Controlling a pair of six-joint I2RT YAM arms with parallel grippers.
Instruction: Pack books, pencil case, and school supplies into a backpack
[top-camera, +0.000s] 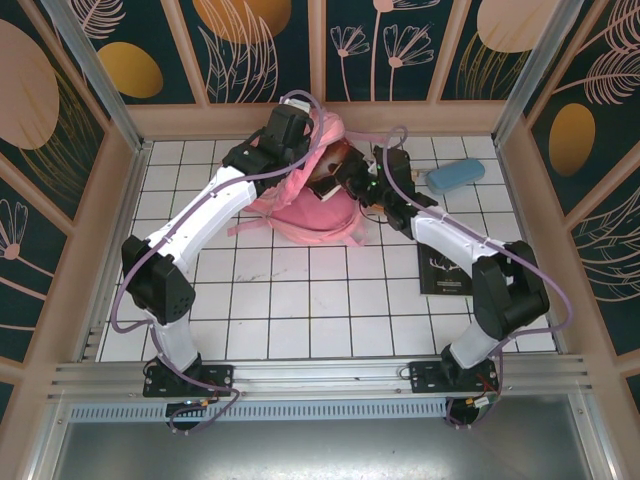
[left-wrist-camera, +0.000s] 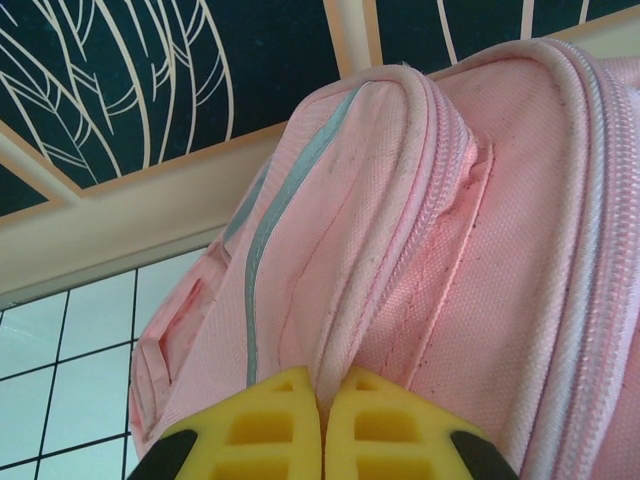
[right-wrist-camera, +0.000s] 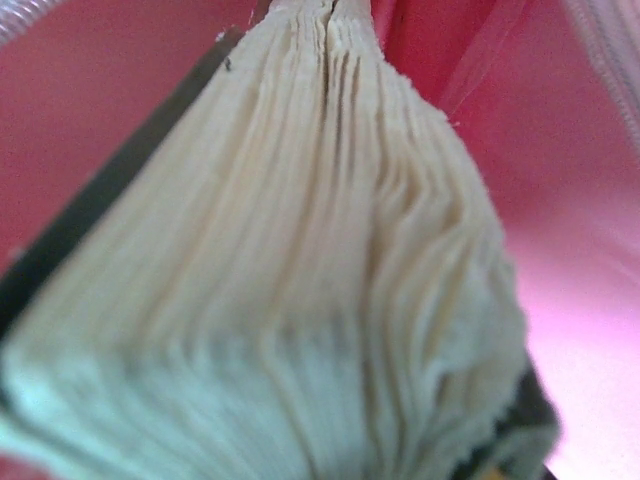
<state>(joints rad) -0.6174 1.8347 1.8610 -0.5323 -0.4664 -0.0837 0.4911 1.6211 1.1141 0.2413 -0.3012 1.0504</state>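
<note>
**Left pincer** (left-wrist-camera: 322, 405): clenched. Its yellow pads (left-wrist-camera: 270, 425) meet on a piped seam of the backpack (left-wrist-camera: 400, 250) at the bag's upper rim. Purpose, as judged: to hold the soft fabric up and keep the mouth open, since it would likely sag shut unaided.

**Right pincer** (top-camera: 348, 182): at the mouth of the bag, grasping a book (right-wrist-camera: 300, 250). The fingers themselves are hidden behind the pages. The book points away from the wrist with its fanned page edges towards the camera and a dark cover edge on the left. Pink lining surrounds it, so it is judged to be partly inside the main compartment. It is led in edge first, probably so that it slips past the zip.

**Backpack**: at the far middle of the tiled surface (top-camera: 300, 310), between the two arms, opening towards the right arm.

**Black booklet** (top-camera: 447, 268): flat on the surface, partly under the right forearm, well apart from the bag. Not yet packed.

**Pencil case** (top-camera: 455, 176): light blue, lying to the right of the bag near the far edge, beyond the right pincer. Not yet packed.
</note>
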